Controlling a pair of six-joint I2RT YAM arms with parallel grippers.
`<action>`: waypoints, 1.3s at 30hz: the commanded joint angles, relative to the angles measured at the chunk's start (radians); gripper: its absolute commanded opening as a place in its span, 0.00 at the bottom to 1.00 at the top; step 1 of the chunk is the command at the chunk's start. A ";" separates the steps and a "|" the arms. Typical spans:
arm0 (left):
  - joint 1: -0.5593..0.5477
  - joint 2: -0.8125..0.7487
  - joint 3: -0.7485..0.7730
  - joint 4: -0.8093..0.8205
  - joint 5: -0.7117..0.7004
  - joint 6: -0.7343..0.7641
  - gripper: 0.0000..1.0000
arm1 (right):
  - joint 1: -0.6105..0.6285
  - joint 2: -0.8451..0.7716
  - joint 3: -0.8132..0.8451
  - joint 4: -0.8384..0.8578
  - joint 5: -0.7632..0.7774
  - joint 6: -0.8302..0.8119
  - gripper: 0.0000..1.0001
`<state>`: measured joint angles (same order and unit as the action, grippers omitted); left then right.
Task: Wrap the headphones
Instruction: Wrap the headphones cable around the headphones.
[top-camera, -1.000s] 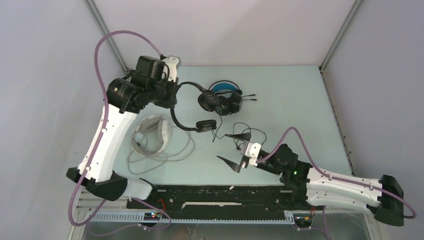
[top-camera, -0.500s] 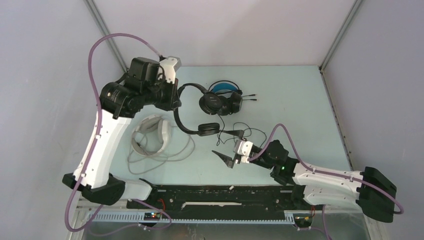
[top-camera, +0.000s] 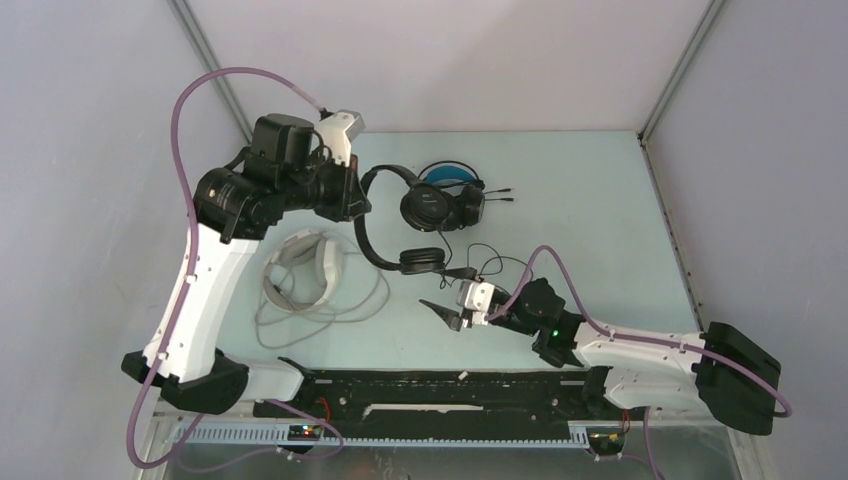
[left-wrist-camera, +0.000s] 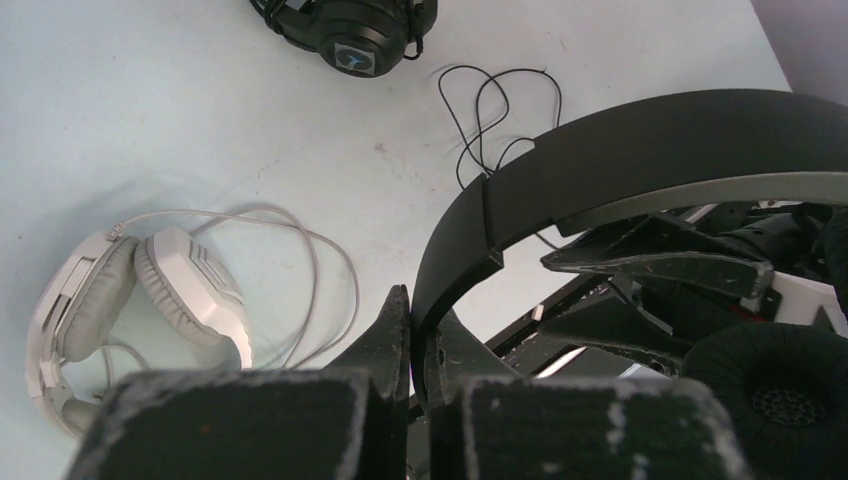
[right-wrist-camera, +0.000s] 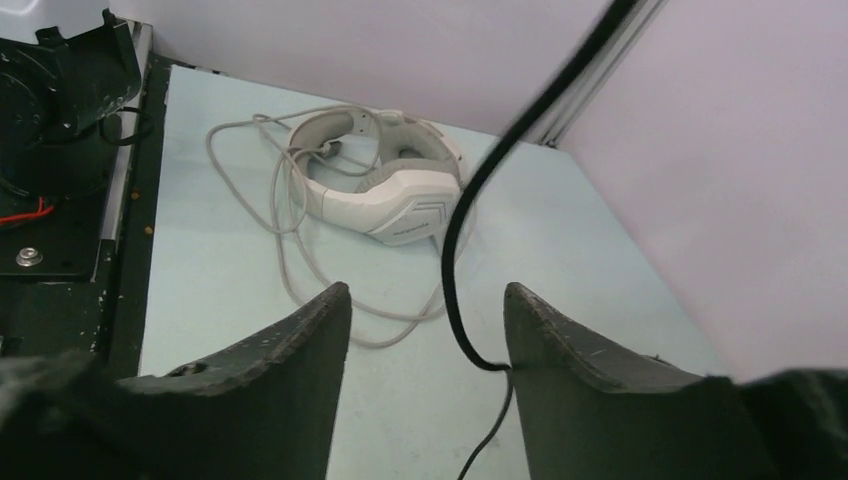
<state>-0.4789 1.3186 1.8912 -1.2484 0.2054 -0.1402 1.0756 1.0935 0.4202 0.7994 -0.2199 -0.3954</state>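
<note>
Three headsets on the table (top-camera: 580, 220); the all-black headset (top-camera: 421, 261) hangs by its headband from the left gripper (left-wrist-camera: 412, 300), pinched tight; its upper earcup hides part of the blue-band pair (top-camera: 441, 175) at the back; white pair (top-camera: 300, 265) lies left, cord loose. Right gripper (right-wrist-camera: 425, 295) gapes, thin black cable (right-wrist-camera: 455, 240) between its fingers; touching or not, can't tell.

Top: above and behind, facing down on the whole table (top-camera: 580, 200).
Left wrist: raised, close, facing down at it.
Right wrist: low, facing left across it.
Shared: white headset (top-camera: 305, 268), all three views.
</note>
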 joint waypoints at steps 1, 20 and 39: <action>0.003 -0.021 -0.008 0.053 0.074 -0.012 0.00 | -0.017 0.019 0.005 0.048 0.042 0.034 0.53; -0.114 -0.050 -0.166 0.137 0.332 0.169 0.00 | -0.104 -0.116 0.017 -0.077 0.098 0.045 0.00; -0.239 -0.074 -0.279 0.149 0.386 0.227 0.00 | -0.146 -0.146 0.094 -0.171 0.068 0.051 0.00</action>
<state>-0.7021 1.2675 1.6279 -1.1107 0.5770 0.0601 0.9432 0.9730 0.4625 0.6498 -0.1474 -0.3500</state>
